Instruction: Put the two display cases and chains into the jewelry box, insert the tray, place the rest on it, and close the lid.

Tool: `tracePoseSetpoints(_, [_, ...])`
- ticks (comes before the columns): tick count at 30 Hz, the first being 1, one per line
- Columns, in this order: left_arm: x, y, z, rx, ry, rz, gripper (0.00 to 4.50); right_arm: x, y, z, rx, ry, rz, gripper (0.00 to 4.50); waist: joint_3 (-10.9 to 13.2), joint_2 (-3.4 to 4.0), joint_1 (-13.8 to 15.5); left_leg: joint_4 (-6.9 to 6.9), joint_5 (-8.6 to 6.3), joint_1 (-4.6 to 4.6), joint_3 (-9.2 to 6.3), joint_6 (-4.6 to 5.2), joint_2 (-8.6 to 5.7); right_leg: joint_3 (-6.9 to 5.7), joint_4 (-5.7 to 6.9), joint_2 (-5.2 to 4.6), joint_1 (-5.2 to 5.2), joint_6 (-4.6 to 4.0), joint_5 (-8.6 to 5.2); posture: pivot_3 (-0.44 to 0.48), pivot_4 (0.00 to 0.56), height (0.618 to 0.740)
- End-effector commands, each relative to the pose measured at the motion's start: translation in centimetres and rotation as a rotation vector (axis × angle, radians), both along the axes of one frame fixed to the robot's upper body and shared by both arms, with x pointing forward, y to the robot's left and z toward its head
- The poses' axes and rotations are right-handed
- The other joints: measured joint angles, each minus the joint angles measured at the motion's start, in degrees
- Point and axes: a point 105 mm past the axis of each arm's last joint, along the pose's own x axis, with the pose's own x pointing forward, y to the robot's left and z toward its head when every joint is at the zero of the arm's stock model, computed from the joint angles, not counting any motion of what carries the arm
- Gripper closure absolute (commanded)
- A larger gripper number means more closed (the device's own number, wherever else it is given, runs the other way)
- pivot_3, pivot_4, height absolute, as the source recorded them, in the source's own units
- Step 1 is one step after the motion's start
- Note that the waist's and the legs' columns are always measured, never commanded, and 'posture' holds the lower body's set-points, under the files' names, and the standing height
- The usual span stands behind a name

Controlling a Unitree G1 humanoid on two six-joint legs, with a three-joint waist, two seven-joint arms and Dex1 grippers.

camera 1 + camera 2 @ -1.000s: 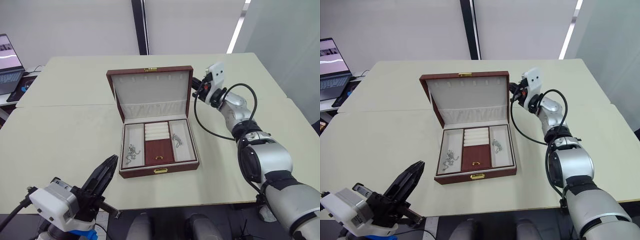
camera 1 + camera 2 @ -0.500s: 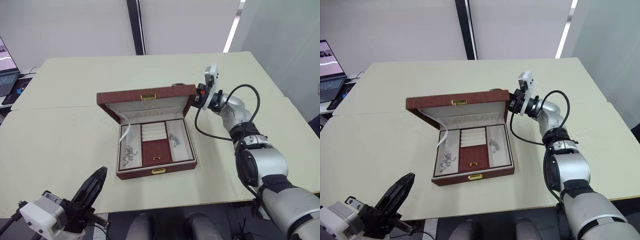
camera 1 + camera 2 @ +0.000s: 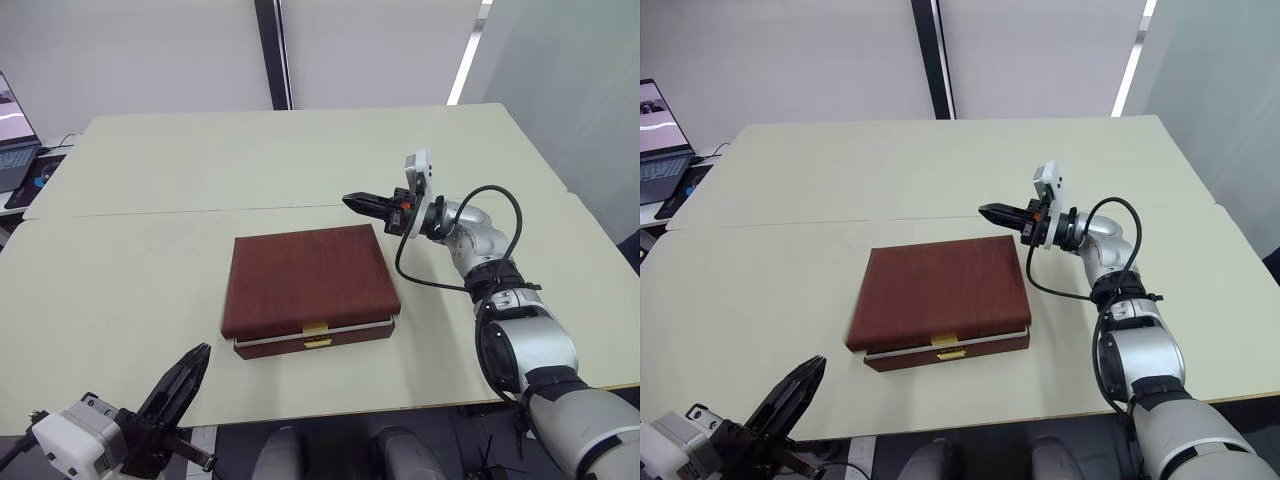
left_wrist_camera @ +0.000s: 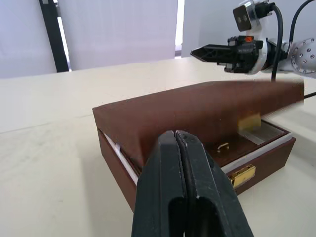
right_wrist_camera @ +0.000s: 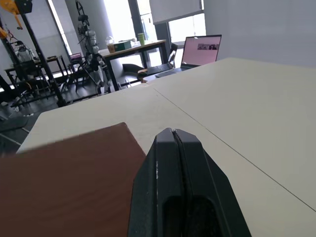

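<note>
Presently, jewelry box [image 3: 308, 280] is sitting upright, lid down, on worktop [image 3: 120, 260]; right gripper [image 3: 352, 201], fingers pressed together, is hovering just beyond its far right corner; left gripper [image 4: 177, 143] likewise pinched, empty.

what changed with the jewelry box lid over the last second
The lid swung from fully upright down onto the jewelry box; the left wrist view shows a wide gap at the front. The right end effector, which was at the lid's right edge, now hovers shut behind the box's back right corner. The left end effector stayed low and shut; the box kept its spot.
</note>
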Motion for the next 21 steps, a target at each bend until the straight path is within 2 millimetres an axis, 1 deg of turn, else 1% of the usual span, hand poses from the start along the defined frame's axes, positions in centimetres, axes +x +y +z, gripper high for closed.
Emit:
tracePoseSetpoints(1, [-0.5, -0.5, 1.9, 0.001, -0.036, -0.005, 4.49, -0.8, -0.2, 0.4, -0.02, -0.046, 0.039, 4.5, 0.0, -0.01, 0.0, 0.01, 0.0, 0.0, 0.0, 0.0, 0.0, 0.0, -0.01, 0.0, 0.0, 0.0, 0.0, 0.0, 0.15, 0.74])
tracePoseSetpoints(4, [-0.5, -0.1, 1.3, -0.013, -0.018, 0.004, 4.49, -0.9, -0.3, 0.1, -0.02, -0.038, 0.032, 4.5, 0.0, 0.01, 0.0, 0.01, 0.0, -0.01, 0.01, 0.0, -0.03, 0.02, -0.02, -0.01, 0.02, 0.0, 0.0, 0.0, 0.15, 0.74])
tracePoseSetpoints(7, [-0.3, 0.9, 0.5, -0.001, 0.02, 0.032, 4.49, -0.8, -0.9, -0.4, -0.028, -0.035, 0.004, 4.5, 0.0, 0.01, 0.0, 0.01, 0.0, 0.01, -0.02, 0.0, -0.01, -0.01, 0.0, 0.02, 0.02, 0.0, 0.0, 0.0, 0.15, 0.74])
tracePoseSetpoints(9, [0.2, 2.4, 0.4, 0.019, 0.041, 0.086, 4.12, -0.4, -1.4, -0.4, -0.028, -0.053, -0.053, 4.13, 0.0, 0.01, 0.0, 0.01, 0.0, 0.01, -0.04, 0.0, -0.01, -0.02, 0.0, 0.03, 0.01, 0.0, 0.0, 0.0, 0.15, 0.74])
tracePoseSetpoints(10, [0.5, 3.3, 0.4, 0.03, 0.053, 0.107, 3.91, -0.2, -1.9, -0.5, -0.029, -0.055, -0.085, 3.94, 0.0, 0.01, 0.1, 0.01, 0.0, 0.01, -0.07, 0.0, -0.01, -0.04, 0.01, 0.03, 0.01, -0.01, 0.0, 0.0, 0.15, 0.74])
tracePoseSetpoints(12, [1.2, 4.8, 0.6, 0.059, 0.07, 0.135, 3.28, 0.1, -2.9, -0.7, -0.032, -0.069, -0.144, 3.36, 0.0, 0.01, 0.2, 0.02, 0.0, 0.01, -0.13, 0.0, -0.01, -0.09, 0.02, 0.04, 0.02, -0.01, -0.01, 0.0, 0.15, 0.74])
tracePoseSetpoints(14, [2.7, 5.5, -0.5, 0.073, 0.12, 0.119, 2.6, -0.1, -4.1, -1.0, -0.04, -0.081, -0.177, 2.69, 0.0, 0.07, 0.6, 0.03, 0.0, 0.0, -0.19, 0.0, -0.02, -0.14, 0.01, 0.04, 0.04, 0.0, -0.01, 0.0, 0.15, 0.74])
tracePoseSetpoints(17, [5.9, 6.5, -1.1, 0.094, 0.153, 0.121, 1.63, -0.9, -6.6, -2.3, -0.097, -0.079, -0.237, 1.76, 0.1, 0.09, 1.7, 0.12, 0.0, -0.01, -0.23, 0.0, -0.1, -0.19, 0.02, 0.01, 0.09, 0.01, -0.01, 0.0, 0.15, 0.74])
tracePoseSetpoints(19, [7.5, 7.7, -1.7, 0.082, 0.182, 0.15, 0.94, -1.4, -8.0, -2.8, -0.12, -0.071, -0.273, 1.08, 0.0, 0.05, 1.7, 0.13, 0.01, -0.02, -0.3, -0.01, -0.08, -0.24, 0.02, 0.01, 0.1, 0.01, 0.0, 0.0, 0.15, 0.74])
tracePoseSetpoints(21, [8.6, 8.8, -2.1, 0.074, 0.196, 0.177, 0.38, -2.0, -9.3, -3.4, -0.142, -0.057, -0.309, 0.43, 0.0, 0.05, 1.5, 0.13, 0.01, -0.01, -0.26, -0.01, -0.08, -0.2, 0.04, 0.0, 0.11, 0.01, 0.0, 0.0, 0.15, 0.74])
